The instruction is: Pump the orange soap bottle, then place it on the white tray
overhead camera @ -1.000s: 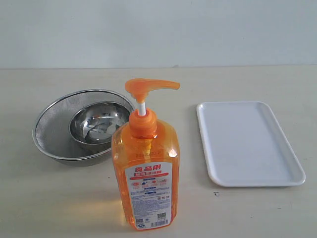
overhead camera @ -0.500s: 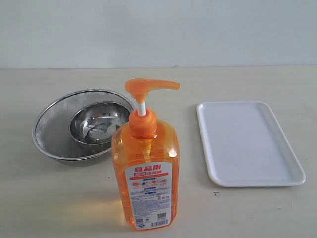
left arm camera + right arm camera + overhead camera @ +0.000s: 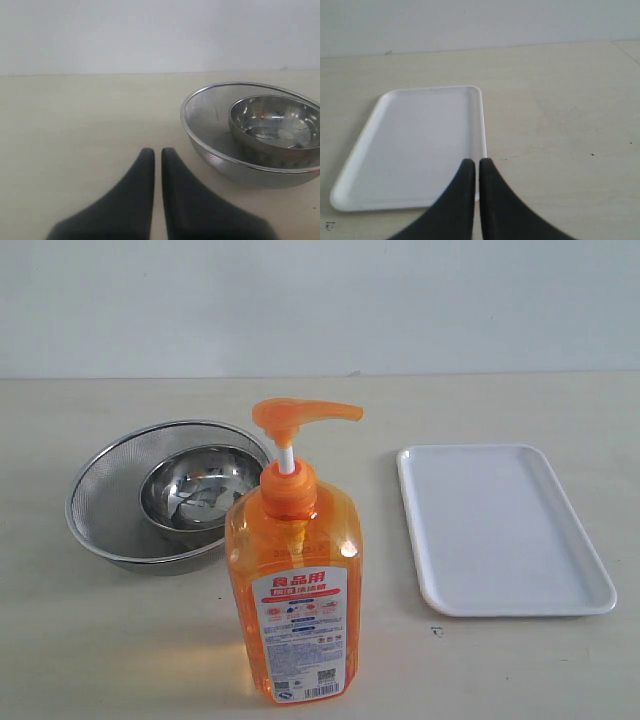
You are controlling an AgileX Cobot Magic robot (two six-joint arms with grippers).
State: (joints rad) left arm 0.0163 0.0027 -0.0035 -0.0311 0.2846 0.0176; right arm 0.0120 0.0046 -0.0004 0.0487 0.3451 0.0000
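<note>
The orange soap bottle (image 3: 295,590) stands upright near the front middle of the table, its orange pump head (image 3: 300,416) raised on a white stem with the spout pointing right. To its right lies the white tray (image 3: 500,530), bare. Neither arm shows in the exterior view. In the left wrist view my left gripper (image 3: 157,152) is shut on nothing above bare table. My right gripper (image 3: 476,162) is also shut and empty, hovering near a corner of the white tray (image 3: 415,145). The bottle appears in neither wrist view.
A round steel bowl (image 3: 198,485) sits inside a mesh strainer (image 3: 105,505) left of the bottle and behind it; the strainer (image 3: 205,115) and bowl (image 3: 275,122) also show in the left wrist view. A pale wall runs behind the table.
</note>
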